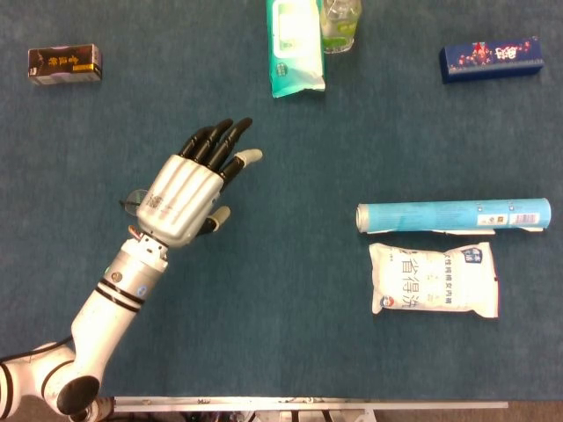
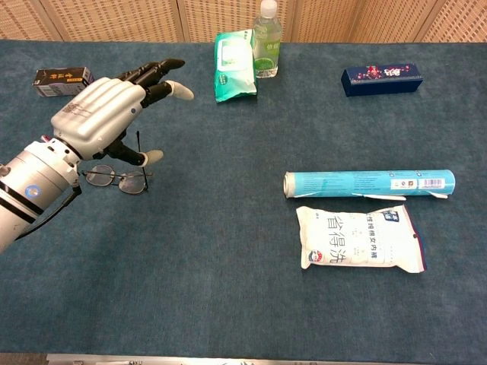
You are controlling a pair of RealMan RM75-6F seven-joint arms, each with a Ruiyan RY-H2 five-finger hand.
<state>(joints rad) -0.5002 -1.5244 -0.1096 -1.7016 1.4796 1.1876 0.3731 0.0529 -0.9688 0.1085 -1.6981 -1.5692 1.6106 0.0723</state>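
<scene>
Blue-carpeted counter (image 2: 228, 304) carries eyeglasses (image 2: 114, 179) directly beneath the left hand (image 2: 103, 122), whose fingers are spread apart, holding nothing; the glasses lie ungrasped, so picking up remains.

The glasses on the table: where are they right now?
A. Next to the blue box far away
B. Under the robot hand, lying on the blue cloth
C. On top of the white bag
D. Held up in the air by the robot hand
B. In the chest view the glasses lie flat on the cloth just beneath the open left robot hand, which hovers over them with its fingers spread.
</scene>
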